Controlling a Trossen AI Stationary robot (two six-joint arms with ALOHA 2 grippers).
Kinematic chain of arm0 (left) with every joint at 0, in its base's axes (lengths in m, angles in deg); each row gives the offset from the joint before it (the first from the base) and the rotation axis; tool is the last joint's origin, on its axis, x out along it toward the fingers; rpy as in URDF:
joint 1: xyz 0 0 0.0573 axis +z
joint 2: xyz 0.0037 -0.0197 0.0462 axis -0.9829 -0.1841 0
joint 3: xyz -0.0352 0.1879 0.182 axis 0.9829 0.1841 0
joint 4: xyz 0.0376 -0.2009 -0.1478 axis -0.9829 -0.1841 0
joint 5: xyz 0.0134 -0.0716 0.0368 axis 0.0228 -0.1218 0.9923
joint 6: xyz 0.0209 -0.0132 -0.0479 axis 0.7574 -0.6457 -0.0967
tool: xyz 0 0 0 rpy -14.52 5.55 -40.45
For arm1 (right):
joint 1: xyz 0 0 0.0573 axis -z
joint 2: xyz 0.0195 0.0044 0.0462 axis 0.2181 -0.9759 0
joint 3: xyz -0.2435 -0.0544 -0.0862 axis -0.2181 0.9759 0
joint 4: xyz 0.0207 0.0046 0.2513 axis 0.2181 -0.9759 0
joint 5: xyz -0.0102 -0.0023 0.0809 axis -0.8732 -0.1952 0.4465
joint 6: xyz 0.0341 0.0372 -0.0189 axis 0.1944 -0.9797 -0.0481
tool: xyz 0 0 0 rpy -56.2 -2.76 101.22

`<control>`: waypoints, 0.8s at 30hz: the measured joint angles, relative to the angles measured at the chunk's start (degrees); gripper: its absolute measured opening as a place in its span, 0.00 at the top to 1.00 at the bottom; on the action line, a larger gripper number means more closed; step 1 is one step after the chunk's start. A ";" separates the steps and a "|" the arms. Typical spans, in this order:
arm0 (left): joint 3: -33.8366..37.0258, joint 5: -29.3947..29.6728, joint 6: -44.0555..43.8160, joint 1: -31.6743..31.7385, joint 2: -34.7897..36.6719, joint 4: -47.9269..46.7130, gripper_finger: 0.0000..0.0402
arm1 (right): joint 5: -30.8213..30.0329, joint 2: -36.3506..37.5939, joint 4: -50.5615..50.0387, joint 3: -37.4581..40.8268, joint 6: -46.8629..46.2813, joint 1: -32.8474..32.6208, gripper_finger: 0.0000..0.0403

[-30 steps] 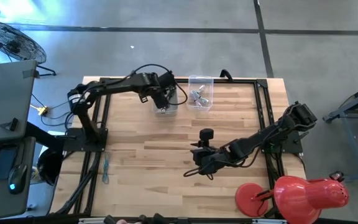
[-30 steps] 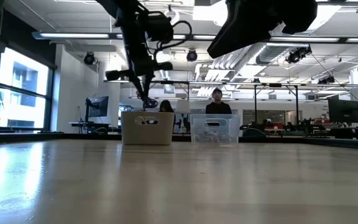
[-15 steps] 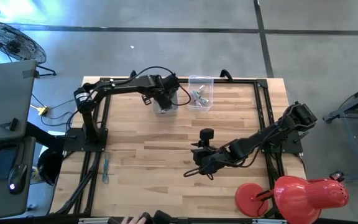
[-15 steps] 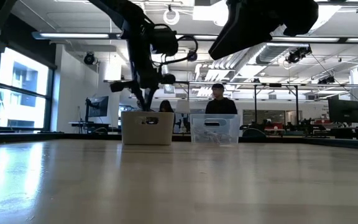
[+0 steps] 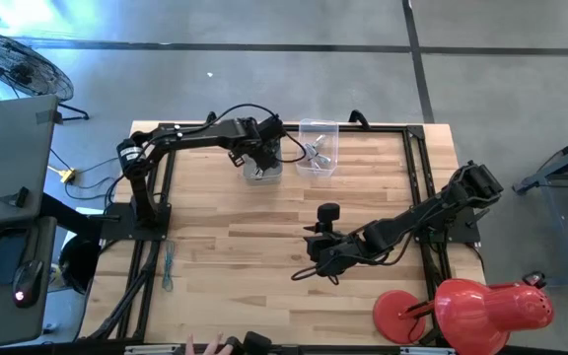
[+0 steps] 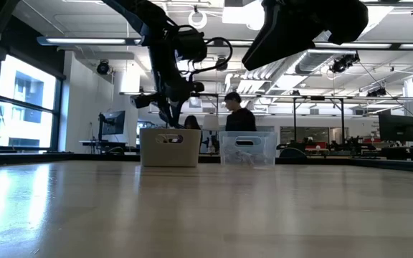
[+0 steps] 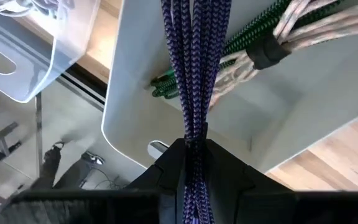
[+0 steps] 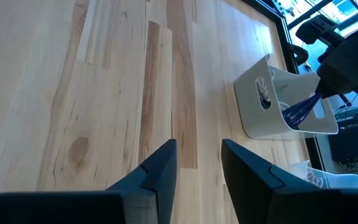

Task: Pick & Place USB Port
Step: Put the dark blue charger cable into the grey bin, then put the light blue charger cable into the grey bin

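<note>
My left gripper (image 5: 258, 158) is over the white bin (image 5: 263, 172) at the table's far edge, shut on a bundle of purple braided cable (image 7: 194, 74). The bundle reaches down into the bin, where green (image 7: 253, 31) and beige cables (image 7: 309, 18) lie. The right wrist view also shows the bin (image 8: 272, 99) and the purple cable (image 8: 300, 109). My right gripper (image 5: 309, 258) is open and empty above the middle of the table; its own view shows its gripper (image 8: 197, 165) over bare wood. My left gripper pinches the purple cable bundle (image 7: 194, 134) between its two fingers (image 7: 166, 168), several strands side by side. The fingers come from above, pointing down into the white bin. The bundle hangs below the fingers, its lower end inside the bin.
A clear plastic bin (image 5: 316, 148) with bundled cables stands right of the white bin; both show in the low view, the white bin (image 6: 169, 147) and the clear bin (image 6: 247, 149). A red lamp (image 5: 481, 308) stands at the near right corner. A person's hand (image 5: 205, 345) shows at the near edge.
My left gripper has gone a little toward the table's right edge and slightly down over the white bin, still shut on the purple cable.
</note>
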 joint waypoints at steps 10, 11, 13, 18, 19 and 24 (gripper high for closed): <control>0.00 1.17 -4.74 -0.48 0.00 0.91 0.70 | 0.09 0.00 -0.23 0.00 0.03 0.00 0.71; 0.00 2.16 -4.76 -0.61 0.00 0.97 0.67 | 0.24 0.00 -0.23 0.00 0.03 0.00 0.71; 0.00 4.56 -4.75 -1.27 0.00 0.97 0.59 | 0.41 0.00 -0.23 0.00 0.02 0.00 0.71; 0.00 11.76 -4.46 -3.32 0.00 0.81 0.43 | 0.42 0.00 -0.44 0.00 -0.09 0.00 0.71; 0.00 14.73 -4.96 -4.05 0.02 0.27 0.41 | 0.46 0.00 -0.46 0.00 -0.10 0.00 0.71; 0.00 22.35 -10.59 -8.09 1.81 -13.33 0.36 | 0.83 0.00 -1.55 0.00 -1.13 0.00 0.71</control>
